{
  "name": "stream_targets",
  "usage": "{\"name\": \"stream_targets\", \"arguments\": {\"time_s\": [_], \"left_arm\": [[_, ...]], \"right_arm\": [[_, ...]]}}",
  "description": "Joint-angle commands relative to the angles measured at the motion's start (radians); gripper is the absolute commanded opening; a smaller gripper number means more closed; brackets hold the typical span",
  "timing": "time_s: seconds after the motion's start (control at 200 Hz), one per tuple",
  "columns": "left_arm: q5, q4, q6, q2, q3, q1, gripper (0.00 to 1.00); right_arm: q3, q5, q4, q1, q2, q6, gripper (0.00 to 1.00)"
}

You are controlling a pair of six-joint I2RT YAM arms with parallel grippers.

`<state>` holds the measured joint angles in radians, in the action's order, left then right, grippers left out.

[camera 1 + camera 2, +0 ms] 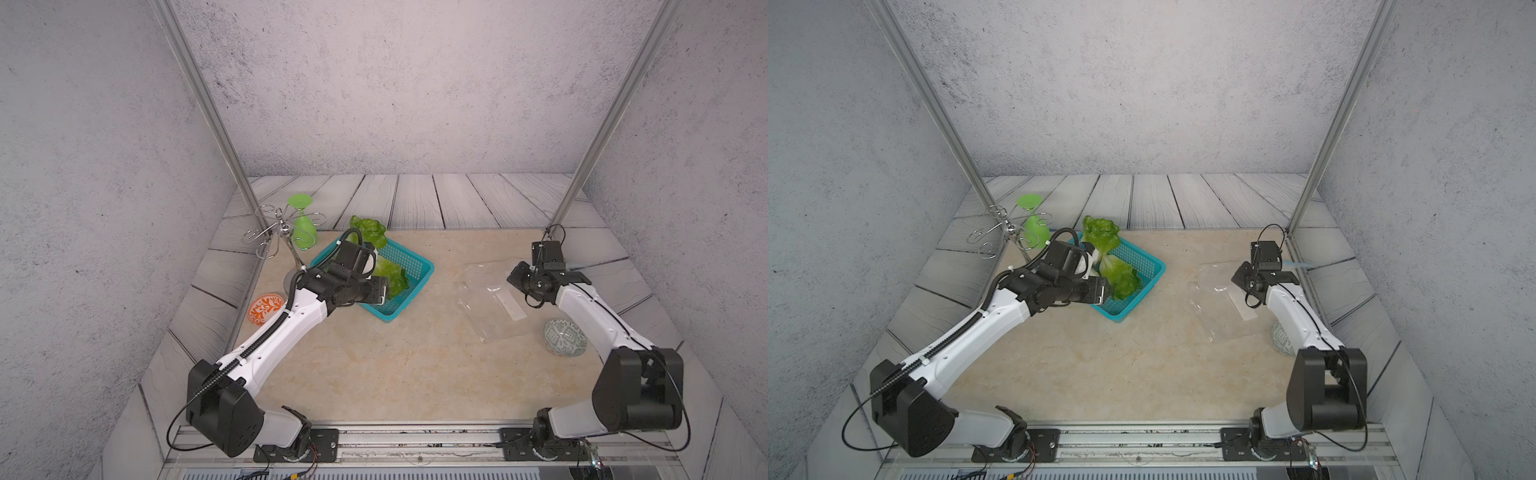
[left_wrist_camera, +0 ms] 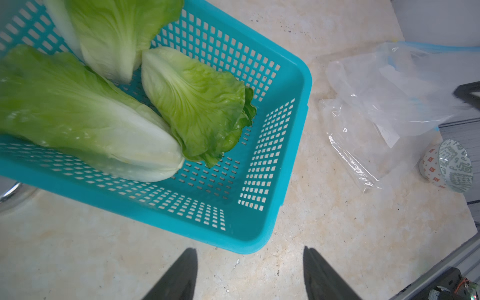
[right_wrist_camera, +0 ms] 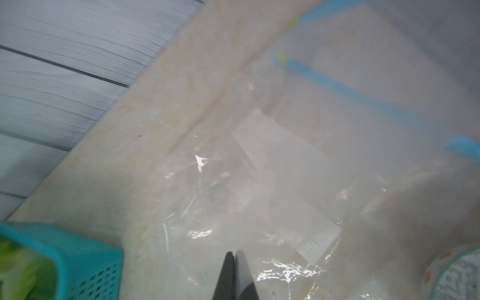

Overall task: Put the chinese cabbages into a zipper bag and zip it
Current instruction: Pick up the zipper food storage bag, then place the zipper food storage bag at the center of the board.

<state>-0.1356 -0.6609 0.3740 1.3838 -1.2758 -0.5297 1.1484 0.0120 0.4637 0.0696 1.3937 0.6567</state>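
Three cabbages (image 2: 197, 104) lie in basket (image 2: 244, 239), zipper bags (image 2: 376, 109) apart.

This was a robot test cell dressed as a kitchen counter. A left arm (image 1: 282, 332) and a right arm (image 1: 590, 311) were bolted to an aluminium rail (image 1: 415, 440) at the near edge. Slanted metal posts (image 1: 208, 108), concrete-print walls (image 1: 395, 83) and plank-print sheets (image 1: 415, 199) enclosed a marble-look tabletop (image 1: 374, 353).

Three cabbages (image 2: 91, 117) (image 2: 197, 104) (image 2: 117, 33) are showing in the left wrist view, while only two are showing in both top views. One basket (image 2: 241, 239) and two bags (image 1: 486, 299) are lying out. Two bowls are sitting out, an orange bowl (image 1: 266, 308) and a teal bowl (image 1: 565, 336). One goblet (image 1: 302, 226) and one rack (image 1: 284, 227) are standing. Two arms are showing, the left arm (image 1: 291, 324) and the right arm (image 1: 590, 307).
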Motion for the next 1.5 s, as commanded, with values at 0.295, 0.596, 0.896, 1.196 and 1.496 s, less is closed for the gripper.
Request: {"name": "stream_targets", "arguments": {"time_s": [0.295, 0.596, 0.896, 1.196, 1.496], "left_arm": [[-0.125, -0.097, 0.031, -0.147, -0.030, 0.217, 0.69], [-0.066, -0.144, 0.054, -0.240, 0.057, 0.370, 0.70], [-0.400, 0.350, 0.353, -0.105, 0.234, 0.188, 0.63], [-0.285, 0.177, 0.221, -0.055, 0.284, 0.100, 0.59], [-0.303, 0.069, 0.123, -0.197, 0.342, 0.099, 0.78]], "right_arm": [[0.343, -0.164, 0.263, 0.519, 0.005, -0.264, 0.00], [0.155, -0.446, 0.070, 0.736, 0.163, -0.132, 0.00], [-0.036, -0.496, 0.092, 0.716, 0.048, -0.117, 0.13], [-0.063, -0.531, 0.052, 0.627, 0.052, -0.087, 0.13], [-0.047, -0.477, 0.174, 0.490, 0.029, -0.154, 0.28]]}}
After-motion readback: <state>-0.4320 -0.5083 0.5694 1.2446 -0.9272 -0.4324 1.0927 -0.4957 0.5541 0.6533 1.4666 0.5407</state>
